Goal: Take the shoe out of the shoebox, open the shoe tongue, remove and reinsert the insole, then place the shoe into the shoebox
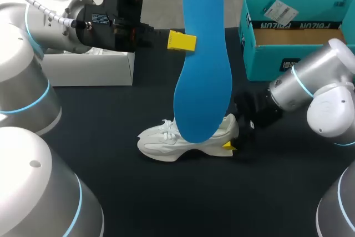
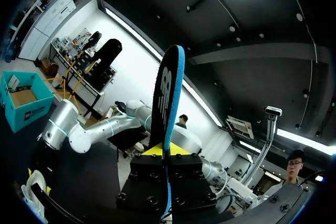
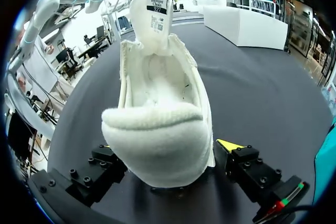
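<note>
My left gripper [image 1: 182, 41] is raised over the back of the table, shut on a blue insole [image 1: 202, 59] that hangs upright, its lower end in front of the shoe. In the left wrist view the insole [image 2: 167, 103] stands edge-on between the fingers of the left gripper [image 2: 167, 153]. The white shoe [image 1: 186, 140] rests on its sole on the black table, toe to the left. My right gripper [image 1: 232, 144] is at the heel, open. In the right wrist view the shoe [image 3: 157, 114] has its heel between the spread fingers of the right gripper [image 3: 168, 150], its tongue [image 3: 152, 11] pulled up.
A teal shoebox [image 1: 294, 59] stands open at the back right, just behind my right arm. A white box [image 1: 89, 67] sits at the back left under my left arm. The black table [image 1: 166, 192] stretches in front of the shoe.
</note>
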Controlling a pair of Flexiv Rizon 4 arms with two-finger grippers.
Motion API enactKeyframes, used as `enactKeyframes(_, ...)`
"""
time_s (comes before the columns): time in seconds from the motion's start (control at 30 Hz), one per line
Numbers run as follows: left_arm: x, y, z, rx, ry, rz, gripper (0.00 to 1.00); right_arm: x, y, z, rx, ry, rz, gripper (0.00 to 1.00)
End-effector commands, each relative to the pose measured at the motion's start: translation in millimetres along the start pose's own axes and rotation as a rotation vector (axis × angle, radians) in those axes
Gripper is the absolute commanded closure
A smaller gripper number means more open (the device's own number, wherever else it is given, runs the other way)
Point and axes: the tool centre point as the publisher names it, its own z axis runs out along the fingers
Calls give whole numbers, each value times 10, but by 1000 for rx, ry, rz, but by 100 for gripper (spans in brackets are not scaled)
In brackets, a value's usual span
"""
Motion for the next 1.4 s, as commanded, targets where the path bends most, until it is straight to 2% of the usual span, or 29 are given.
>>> enactKeyframes(0.03,-20,-4,11,-1,3,1,100,62,118,-197,172,-8,14,0)
enactKeyframes(0.13,-20,-4,11,-1,3,1,100,92,205,-304,253,-3,32,0)
enactKeyframes(0.27,-20,-4,11,-1,3,1,100,136,314,-420,407,18,74,0)
enactKeyframes(0.6,-20,-4,11,-1,3,1,100,213,445,-547,566,-8,101,0)
enactKeyframes(0.8,-20,-4,11,-1,3,1,100,232,451,-577,583,-70,92,0)
enactKeyframes(1.13,-20,-4,11,-1,3,1,100,193,510,-603,592,-59,52,0)
enactKeyframes(1.4,-20,-4,11,-1,3,1,100,231,584,-674,639,-63,15,0)
